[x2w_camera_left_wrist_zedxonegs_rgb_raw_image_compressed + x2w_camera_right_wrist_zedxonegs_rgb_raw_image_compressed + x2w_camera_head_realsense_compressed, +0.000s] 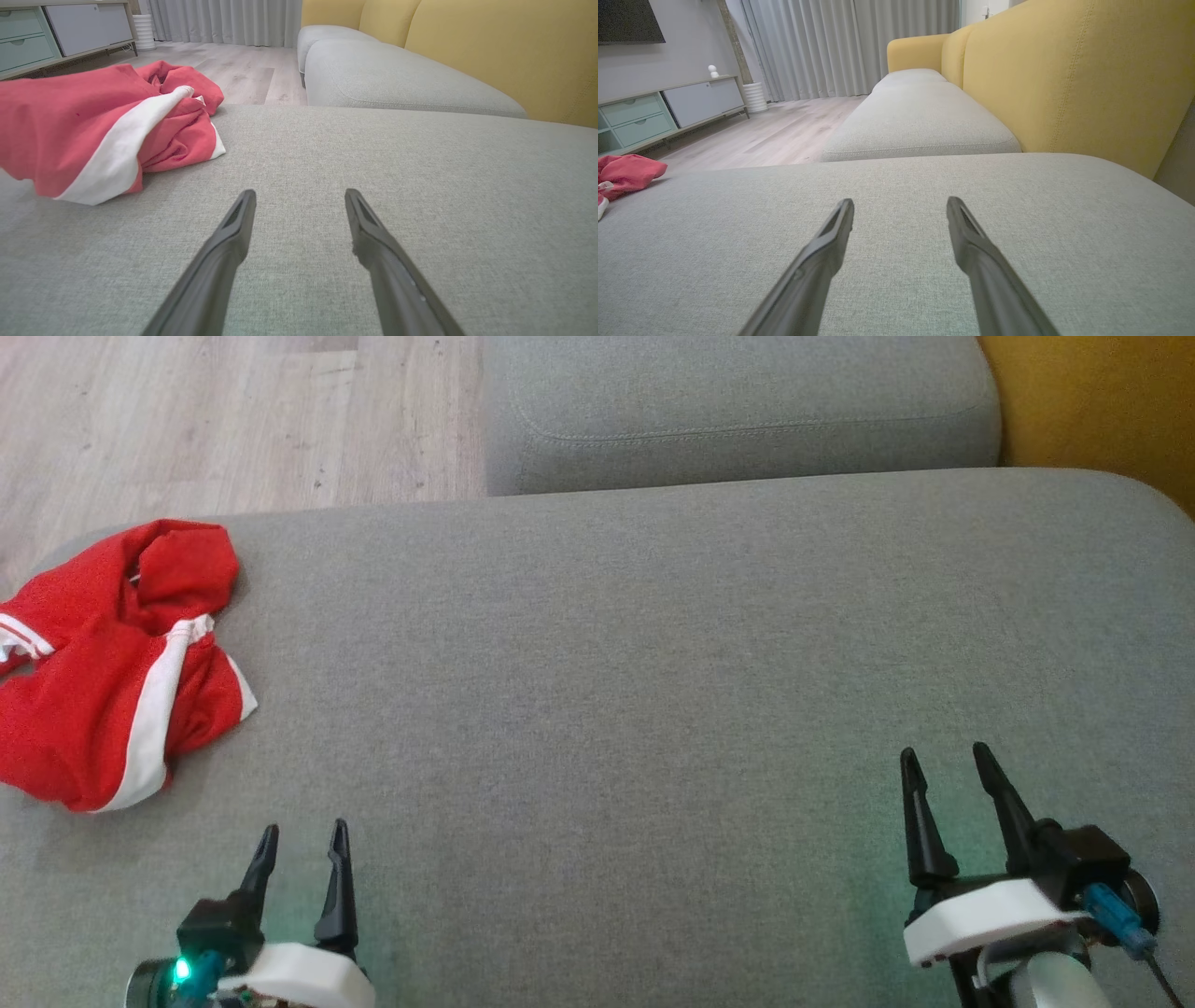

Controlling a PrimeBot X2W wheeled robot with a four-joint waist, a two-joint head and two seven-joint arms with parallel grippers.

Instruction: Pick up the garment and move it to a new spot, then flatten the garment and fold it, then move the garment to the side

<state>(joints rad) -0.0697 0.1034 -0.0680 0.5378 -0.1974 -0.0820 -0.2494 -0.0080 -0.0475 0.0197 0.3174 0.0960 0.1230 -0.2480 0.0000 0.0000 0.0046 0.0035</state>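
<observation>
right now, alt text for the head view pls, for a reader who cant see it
A crumpled red garment with white stripes lies at the far left of a wide grey sofa cushion. The left gripper and the right gripper are open and empty at the bottom corners, neither touching it.

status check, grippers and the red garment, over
Left gripper open, empty. Right gripper open, empty. Red garment crumpled at left edge of grey cushion, untouched. Nothing in the way.

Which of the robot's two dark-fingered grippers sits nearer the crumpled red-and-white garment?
The left gripper, close beside the red-and-white garment; the right gripper stands far across the grey fabric cushion.
</observation>
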